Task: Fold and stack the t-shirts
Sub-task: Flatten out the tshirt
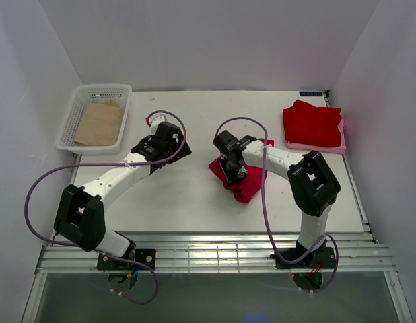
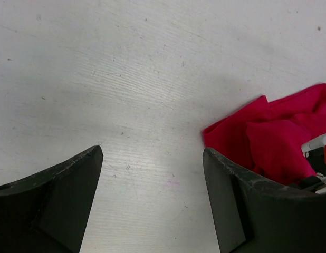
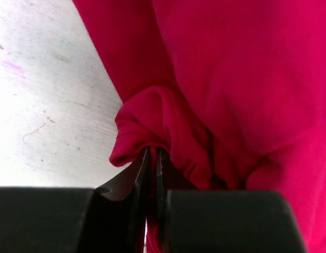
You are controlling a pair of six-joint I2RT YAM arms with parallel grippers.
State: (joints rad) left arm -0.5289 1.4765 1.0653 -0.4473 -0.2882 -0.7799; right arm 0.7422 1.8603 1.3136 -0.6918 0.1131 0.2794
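Mid-table, right of centre: crumpled t-shirt (image 1: pixel 247 187), fold pinched in right gripper (image 3: pixel 151 166), jaws pressed together. Left of it, just apart: left gripper (image 2: pixel 152 158), spread wide over bare table (image 2: pixel 152 63). Far right: folded t-shirt (image 1: pixel 312 123) on pink piece (image 1: pixel 332 146). Far left: basket (image 1: pixel 70 118) holding tan sheet (image 1: pixel 100 124).

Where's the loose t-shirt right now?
Top view: the loose t-shirt lies crumpled right of table centre, its fold pinched in the shut right gripper, nearer than the folded stack at the far right.
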